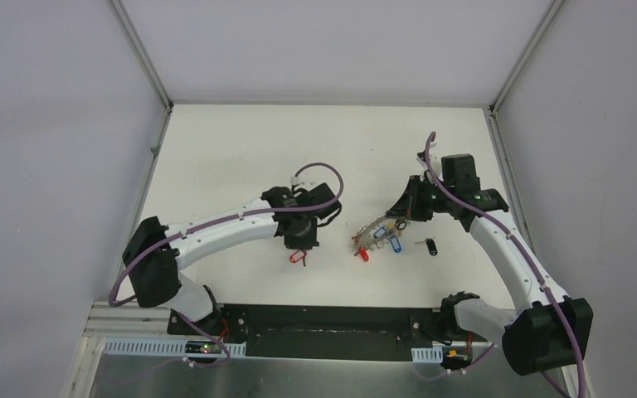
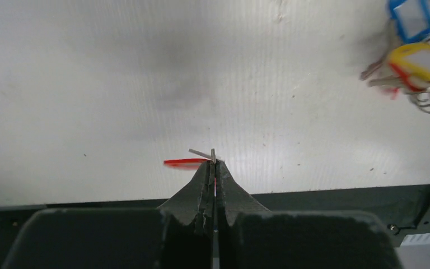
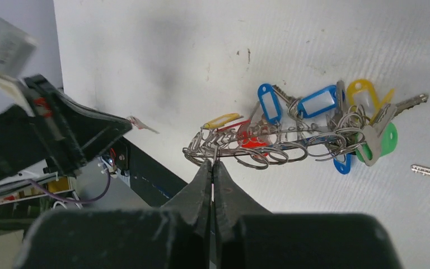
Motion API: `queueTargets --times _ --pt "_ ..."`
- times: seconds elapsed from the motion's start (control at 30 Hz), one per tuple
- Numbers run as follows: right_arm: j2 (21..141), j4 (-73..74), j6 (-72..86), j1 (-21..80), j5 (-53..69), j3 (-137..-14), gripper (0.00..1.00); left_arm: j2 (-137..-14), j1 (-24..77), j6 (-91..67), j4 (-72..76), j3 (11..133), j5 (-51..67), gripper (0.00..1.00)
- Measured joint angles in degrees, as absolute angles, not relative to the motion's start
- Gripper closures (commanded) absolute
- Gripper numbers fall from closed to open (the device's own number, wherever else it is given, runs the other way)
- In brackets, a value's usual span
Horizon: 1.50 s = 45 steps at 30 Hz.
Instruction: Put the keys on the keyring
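Now the left gripper [image 2: 213, 163] is pinching the red key [image 2: 182, 162], jaws fully closed, probably for threading; the right gripper [image 3: 213, 162] is clamping the keyring [image 3: 269, 143] steady, black key [image 1: 431, 246] lying beside.

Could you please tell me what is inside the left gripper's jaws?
The red-tagged key, its tag and blade poking out; the part pinched within the left gripper is hidden.

No readable writing in view.
The white paper windows of the blue plastic key tag [image 3: 320, 102] and the yellow plastic key tag [image 2: 423, 61], both hanging on the large silver-grey metal keyring [image 3: 257, 156], carried no lettering that could be made out.
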State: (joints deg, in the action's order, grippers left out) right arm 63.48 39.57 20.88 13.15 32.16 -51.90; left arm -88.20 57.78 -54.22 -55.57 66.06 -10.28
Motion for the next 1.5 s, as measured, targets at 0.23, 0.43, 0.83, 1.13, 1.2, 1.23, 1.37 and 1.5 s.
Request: queueTargets --times 0.23,0.43,0.83,1.13,1.2,1.23,1.37,1.5 --pt "62.24 37.36 15.33 13.15 38.11 -53.08 1.0 -80.73 57.63 -39.64 -59.18 75.18 -18.06 1.0" --pt "56.9 30.48 10.66 13.17 42.39 -52.29 1.0 -79.44 57.63 -26.68 -59.79 77.97 -21.23 1.0" --pt "53.65 29.54 -12.6 20.62 53.36 -51.07 1.0 -77.82 57.63 -13.23 -53.58 76.44 -15.4 1.0" --pt "54.7 29.93 -22.33 27.7 56.86 -50.06 1.0 -62.13 57.63 3.57 -37.34 62.78 -1.17 1.0" --pt "54.7 29.74 -23.05 28.95 57.12 -49.41 1.0 -57.52 57.63 7.97 -33.15 58.59 2.52 1.0" --pt "54.65 29.52 -23.29 29.58 57.28 -49.04 1.0 -55.81 57.63 9.63 -31.55 57.01 4.05 1.0" --pt "54.37 28.67 -23.66 31.53 57.47 -47.77 1.0 -49.52 57.63 17.67 -26.41 51.51 10.98 1.0" --pt "54.02 27.9 -23.57 33.15 57.3 -46.96 1.0 -47.22 57.63 21.87 -23.49 49.8 15.25 1.0"
